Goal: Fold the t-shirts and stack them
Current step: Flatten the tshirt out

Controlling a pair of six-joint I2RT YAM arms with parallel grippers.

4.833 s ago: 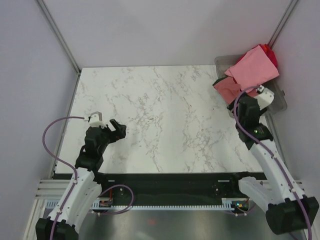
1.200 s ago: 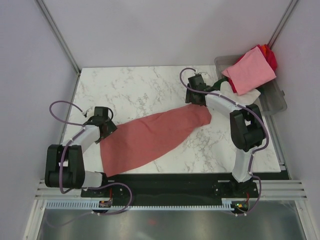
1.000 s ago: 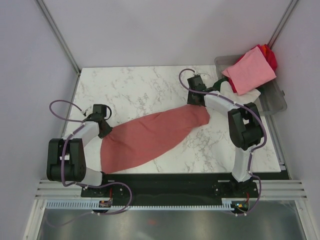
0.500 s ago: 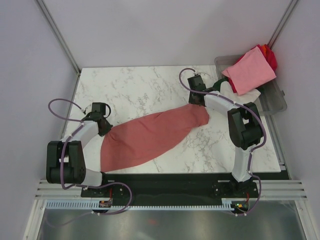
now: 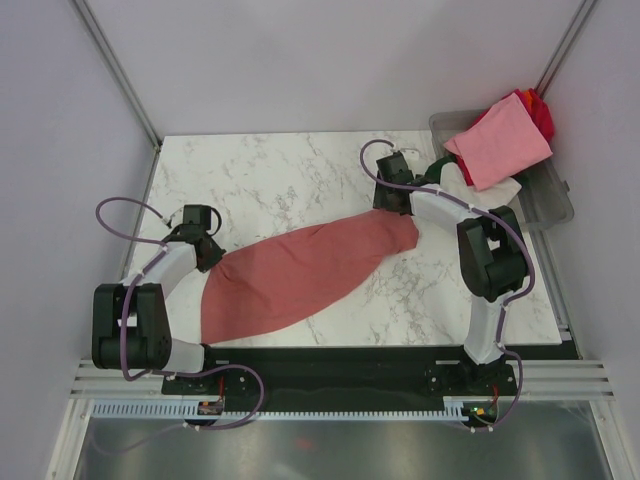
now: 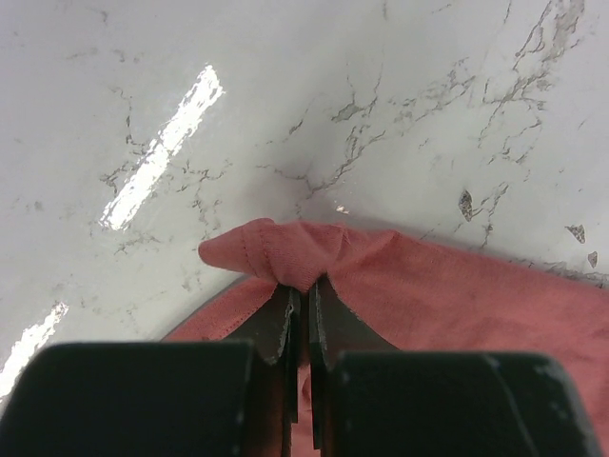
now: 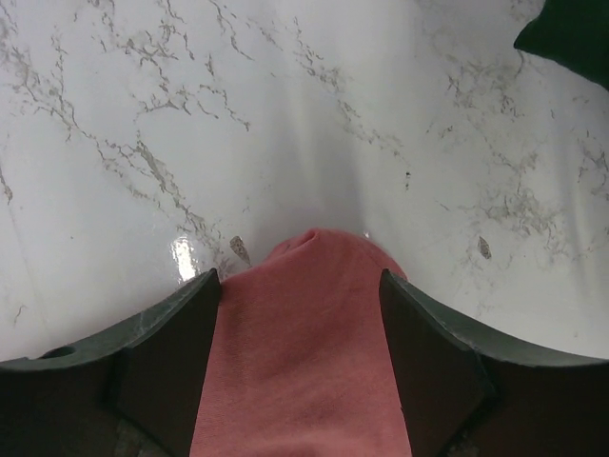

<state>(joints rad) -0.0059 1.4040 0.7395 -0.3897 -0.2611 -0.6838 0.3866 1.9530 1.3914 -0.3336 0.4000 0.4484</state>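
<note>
Marble table (image 5: 300, 180) — left end effector (image 6: 304, 291) low, clenched on brick-red t-shirt (image 5: 300, 275) edge; right end effector (image 7: 297, 286) splayed astride other end.

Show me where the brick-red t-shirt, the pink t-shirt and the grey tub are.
brick-red t-shirt (image 5: 300, 275): top view, middle of the spread cloth.
pink t-shirt (image 5: 500, 140): top view, its flat upper face.
grey tub (image 5: 552, 200): top view, bare right wall.

The tool (image 6: 304, 286) is pinched tight on a bunched-up edge of the brick-red shirt (image 6: 457, 295), with a little fold of hem poking out just past the tips. The rest of the shirt spreads off to the right, flat on the white marble bench (image 6: 285, 95). Couple of glare streaks on the left.
</note>
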